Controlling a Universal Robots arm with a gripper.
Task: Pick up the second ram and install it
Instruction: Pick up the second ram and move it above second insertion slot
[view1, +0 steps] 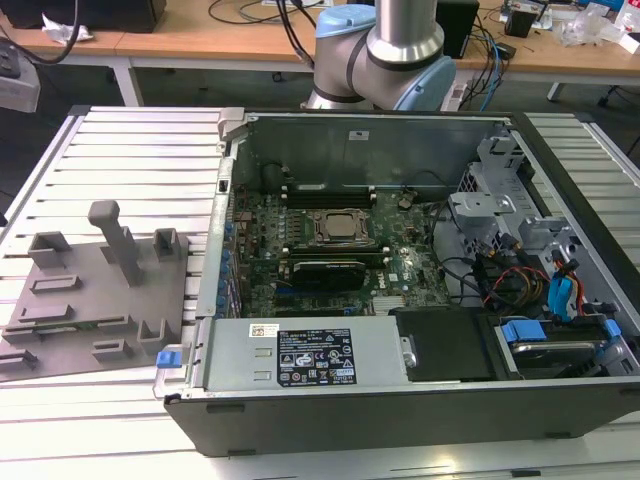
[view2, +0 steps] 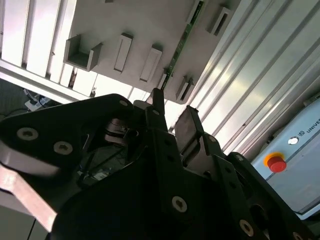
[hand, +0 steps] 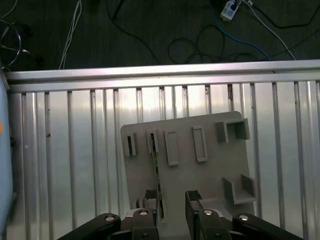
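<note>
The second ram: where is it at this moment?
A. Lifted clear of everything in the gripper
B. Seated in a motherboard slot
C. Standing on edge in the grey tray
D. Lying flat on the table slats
C: in the first wrist view the ram stands edge-up on the tray, with the open gripper at its near end.
</note>
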